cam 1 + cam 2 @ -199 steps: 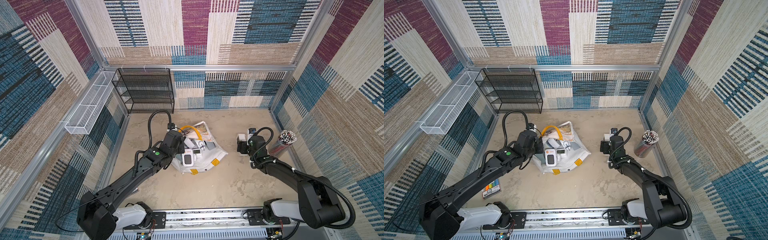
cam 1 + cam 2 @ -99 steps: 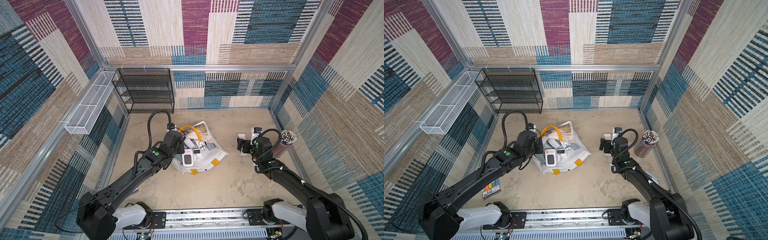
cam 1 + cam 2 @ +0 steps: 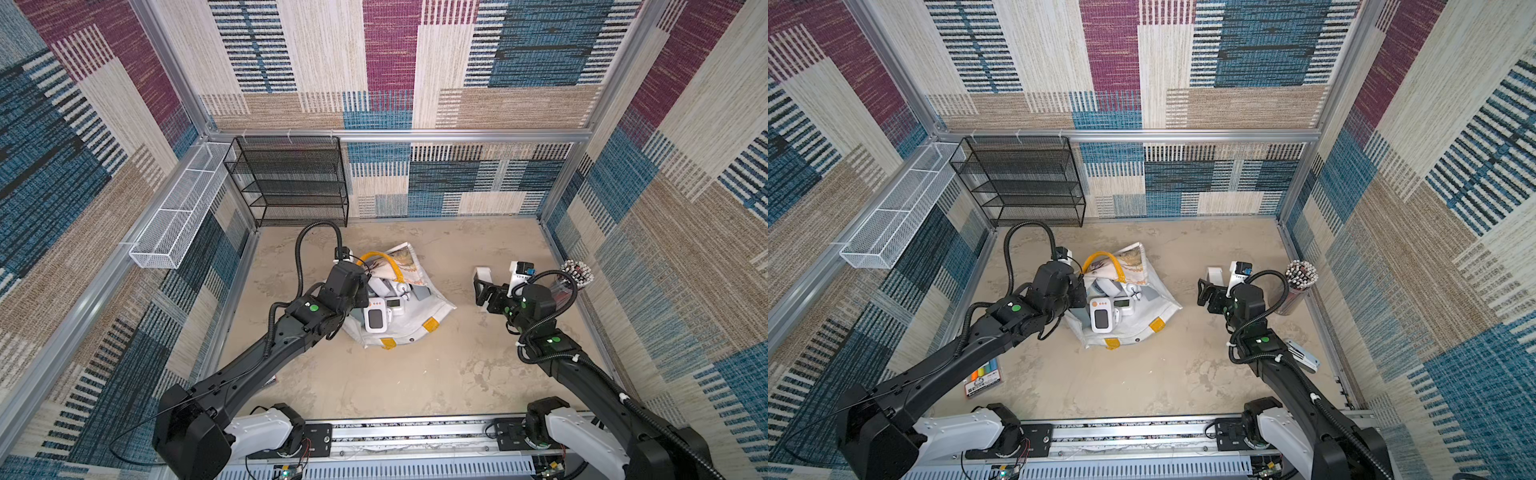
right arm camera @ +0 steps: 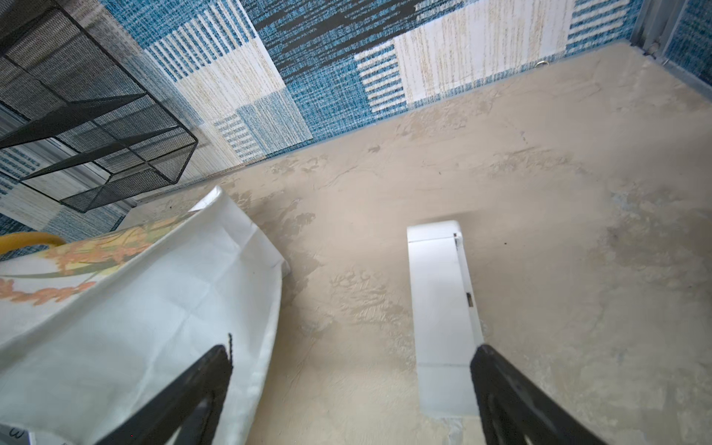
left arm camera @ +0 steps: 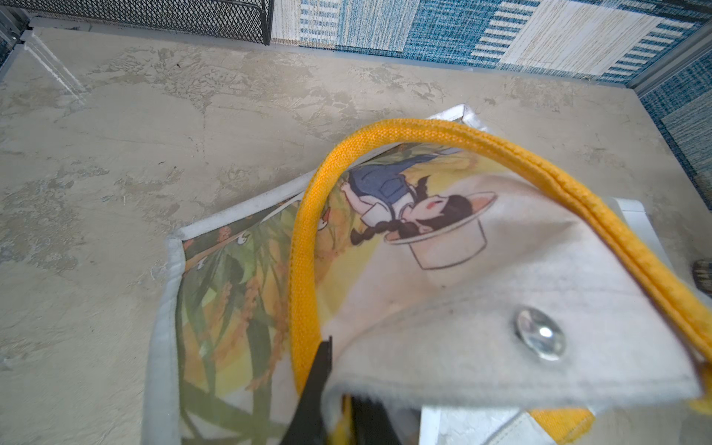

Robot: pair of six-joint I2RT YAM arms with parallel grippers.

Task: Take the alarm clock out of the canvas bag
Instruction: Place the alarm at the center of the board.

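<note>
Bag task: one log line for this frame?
left gripper: shut on bag rim | right gripper: open, gripping nothing | white block: on table, outside bag, by right gripper

Right arm [image 3: 582, 374] is re-posed: elbow [image 3: 665, 451] is swung back toward front rail [image 3: 415, 432], and forearm is laid out longer over table. Wrist camera [image 3: 521, 269] is drawn away from white block [image 3: 483, 274], nearer pencil cup [image 3: 575, 272]. Right gripper [image 3: 481, 291] is tilted flatter. Small grey-white tool [image 3: 1304, 356] by right wall is uncovered in a top view.
</note>
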